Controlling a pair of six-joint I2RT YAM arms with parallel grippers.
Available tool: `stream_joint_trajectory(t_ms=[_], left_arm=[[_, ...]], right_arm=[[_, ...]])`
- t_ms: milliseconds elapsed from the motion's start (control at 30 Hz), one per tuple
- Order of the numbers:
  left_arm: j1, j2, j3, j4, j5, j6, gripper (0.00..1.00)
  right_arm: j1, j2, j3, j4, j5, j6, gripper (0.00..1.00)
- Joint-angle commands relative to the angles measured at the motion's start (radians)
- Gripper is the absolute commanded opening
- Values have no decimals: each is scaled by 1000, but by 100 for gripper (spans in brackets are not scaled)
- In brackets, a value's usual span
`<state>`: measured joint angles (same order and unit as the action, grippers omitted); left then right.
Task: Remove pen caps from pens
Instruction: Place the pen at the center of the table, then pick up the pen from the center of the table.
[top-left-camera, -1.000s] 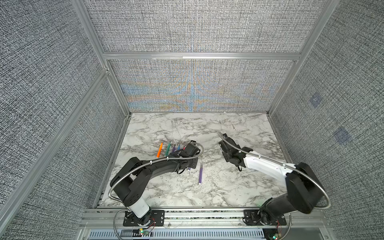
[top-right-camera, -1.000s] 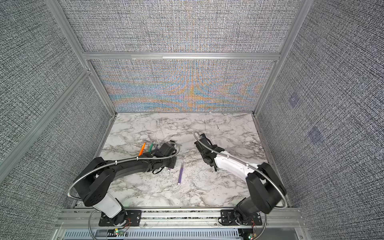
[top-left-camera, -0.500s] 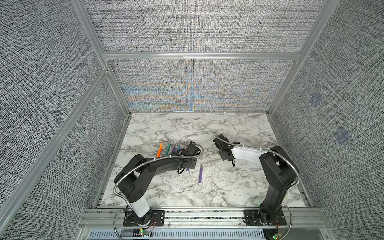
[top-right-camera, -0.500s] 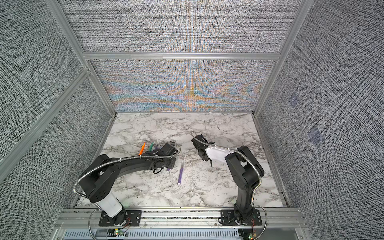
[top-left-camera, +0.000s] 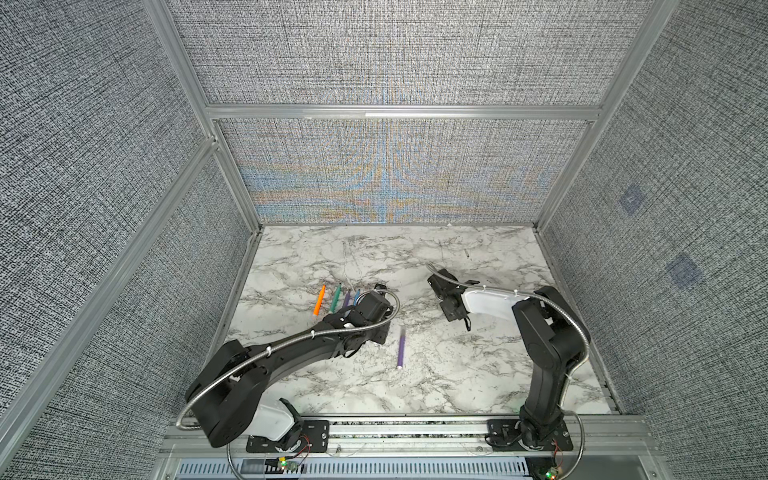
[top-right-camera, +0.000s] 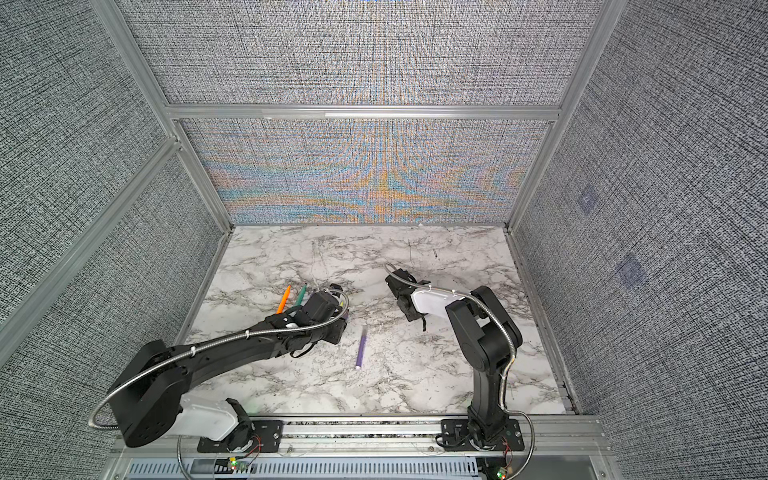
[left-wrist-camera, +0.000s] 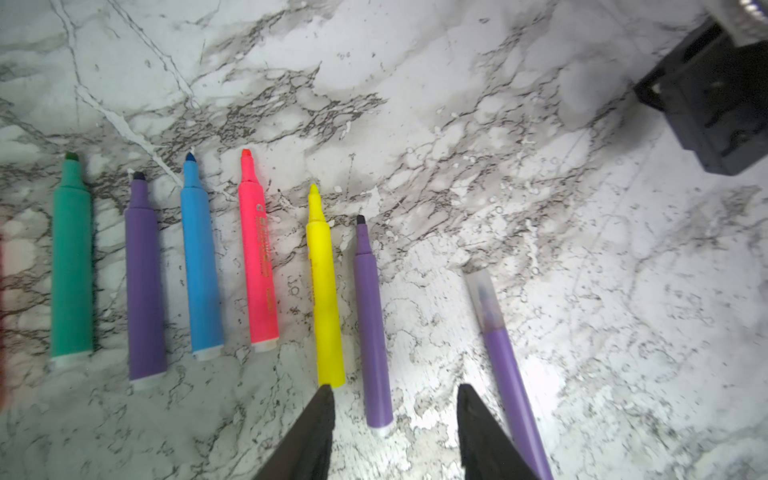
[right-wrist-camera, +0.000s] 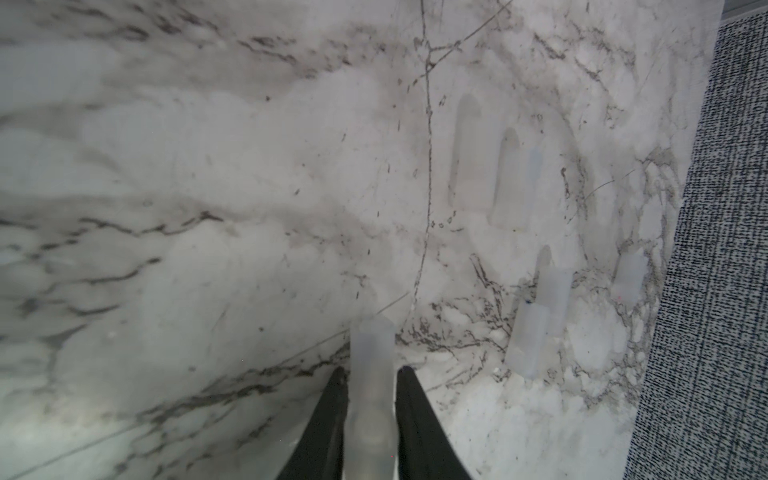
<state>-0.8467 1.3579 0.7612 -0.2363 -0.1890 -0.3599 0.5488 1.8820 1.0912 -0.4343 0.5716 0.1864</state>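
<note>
A clear cap sits pinched between the right jaws; left jaws spread, a purple pen (uncapped) lying between them. Both arms reach forward, wrists low over the counter.

Eight pens counted: one orange, one green, one blue, one red, one yellow, three purple. Seven are uncapped; one purple is capped. Six caps off the pens can be made out, faint, so the count is uncertain. Two arms.
</note>
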Motion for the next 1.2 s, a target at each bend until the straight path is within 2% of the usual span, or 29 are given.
stream_joint_trajectory(t_ms=[0,67,133,233,367,500,800,1167], left_arm=[[-40,-53,-40,-5,5,-27,51],[-72,-65,-62,-4,-16,-51,51],[-103,-74,-86,14,-26,-74,51],[-143,-85,-140,76,-21,-116,52],[-164,-54,-170,148,12,-139,52],[-198,40,-110,121,-5,-143,52],[-222,226,36,28,-60,-169,52],[-230,344,108,-20,-65,-194,51]], right_arm=[[0,-24,-11,-19,-15,12,34],[3,-37,-18,-16,-13,13,39],[8,-49,-23,-16,-5,16,50],[21,-74,-31,-21,25,22,55],[58,-132,-43,-30,64,34,55],[109,-222,-80,-28,86,51,55],[184,-470,-191,68,-1,50,56],[207,-597,-257,85,19,56,56]])
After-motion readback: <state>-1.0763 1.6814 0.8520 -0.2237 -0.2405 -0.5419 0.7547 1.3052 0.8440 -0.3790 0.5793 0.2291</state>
